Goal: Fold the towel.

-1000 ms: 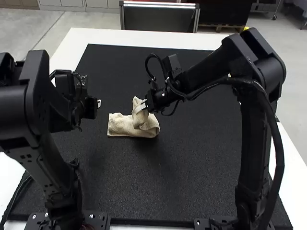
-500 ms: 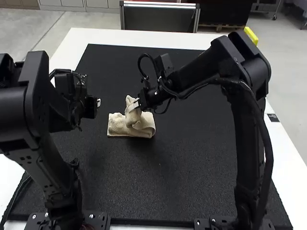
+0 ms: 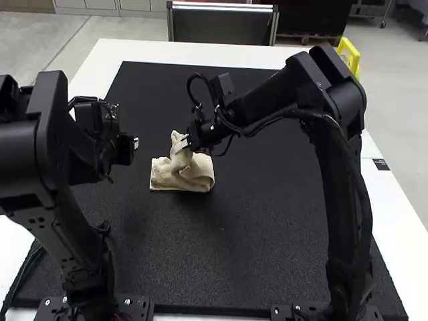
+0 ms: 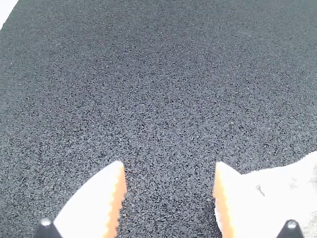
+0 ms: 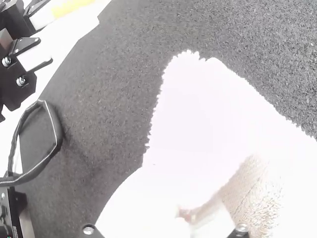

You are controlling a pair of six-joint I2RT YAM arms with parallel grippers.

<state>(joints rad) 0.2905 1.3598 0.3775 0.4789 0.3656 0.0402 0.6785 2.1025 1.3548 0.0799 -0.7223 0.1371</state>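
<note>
On the black mat (image 3: 261, 234), high view: and here the cream towel (image 3: 199, 175) is seen, laid left of the centre, folded over into a short, thick band, with a rounded fold at its right end.
Towel's raised part, high view: a peak is lifted from the middle of the band, while the rest is left resting on the mat.
Right gripper (image 3: 180, 145), high view: that peak is between its fingers as they start to open, reached from the right.
Left gripper (image 3: 136, 143), high view: held to the left of the towel and slightly farther off, well apart from the cloth.
White table (image 3: 120, 51), high view: bordered along its far side, it is mostly covered by the mat.
Left gripper's fingers, left wrist view: wide apart, nothing pinched between them, dark mat seen through the gap; part of the towel is partly hidden behind one finger, though whether the two touch cannot be told.
Right gripper's fingers, right wrist view: starting to open around the towel, and the cloth is drawn up into folds around them; their exact outlines are lost in the glare.
Towel's ragged edge (image 5: 187, 53), right wrist view: bent into a blunt corner, shown against the mat, with shaded, rough-textured cloth seen beside the bright folds.
</note>
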